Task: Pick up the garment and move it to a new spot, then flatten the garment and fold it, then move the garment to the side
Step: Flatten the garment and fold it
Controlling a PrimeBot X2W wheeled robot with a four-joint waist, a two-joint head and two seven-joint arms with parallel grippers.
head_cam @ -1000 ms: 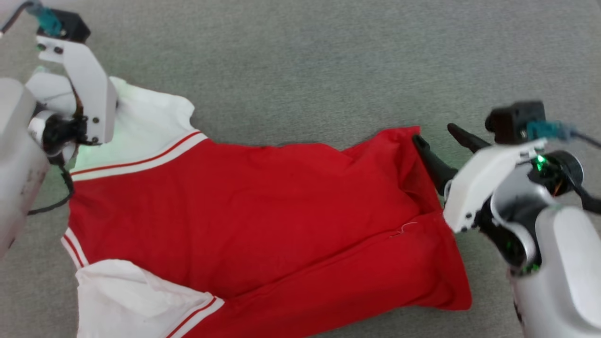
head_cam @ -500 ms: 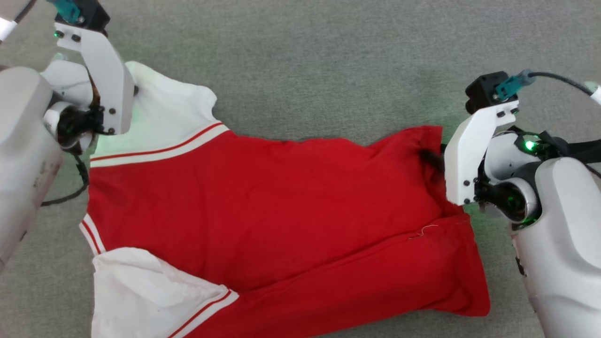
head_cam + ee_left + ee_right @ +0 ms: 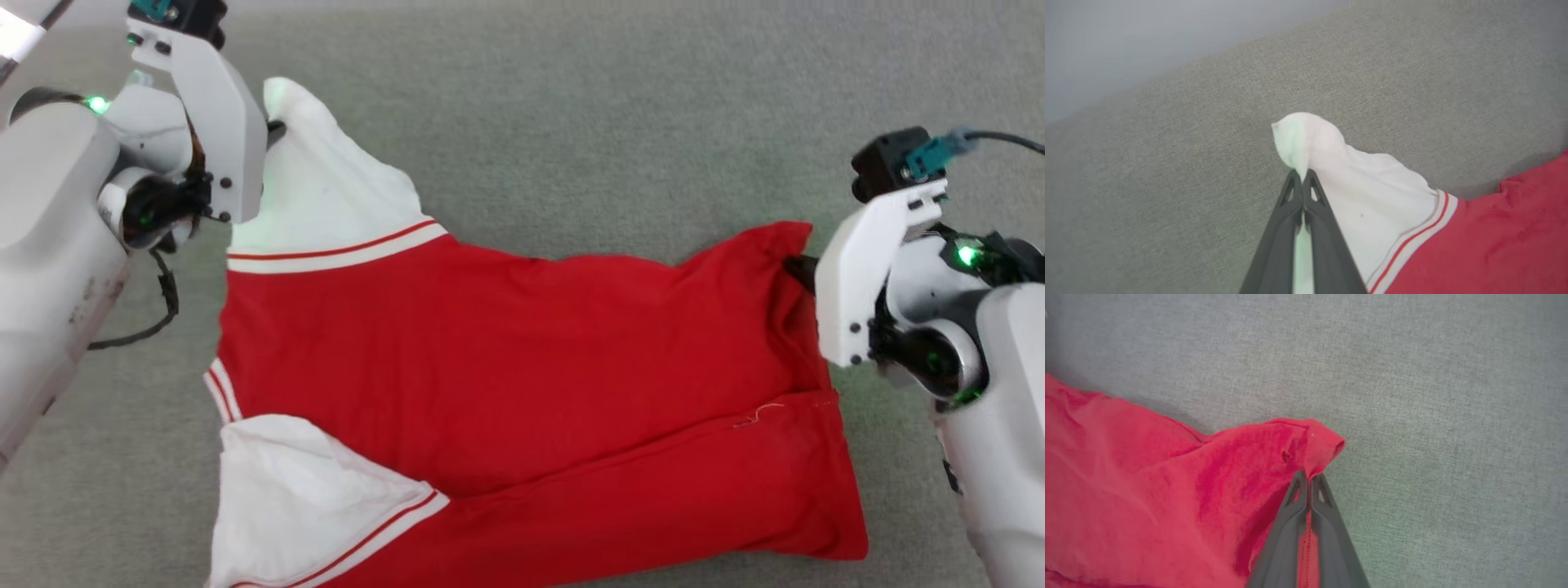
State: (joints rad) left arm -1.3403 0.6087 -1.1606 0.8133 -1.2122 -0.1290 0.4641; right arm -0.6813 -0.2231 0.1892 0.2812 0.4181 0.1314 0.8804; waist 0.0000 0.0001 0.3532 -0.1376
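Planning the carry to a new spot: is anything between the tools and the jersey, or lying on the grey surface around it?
Nothing visible does. The left tool grips the garment by its white sleeve tip, the right tool by its red hem corner; the grey surface shows no other object.

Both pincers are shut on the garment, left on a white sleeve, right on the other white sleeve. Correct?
No: the right pincer is shut on a red corner of the garment, as the right wrist view shows. The left pincer does grip a white sleeve.
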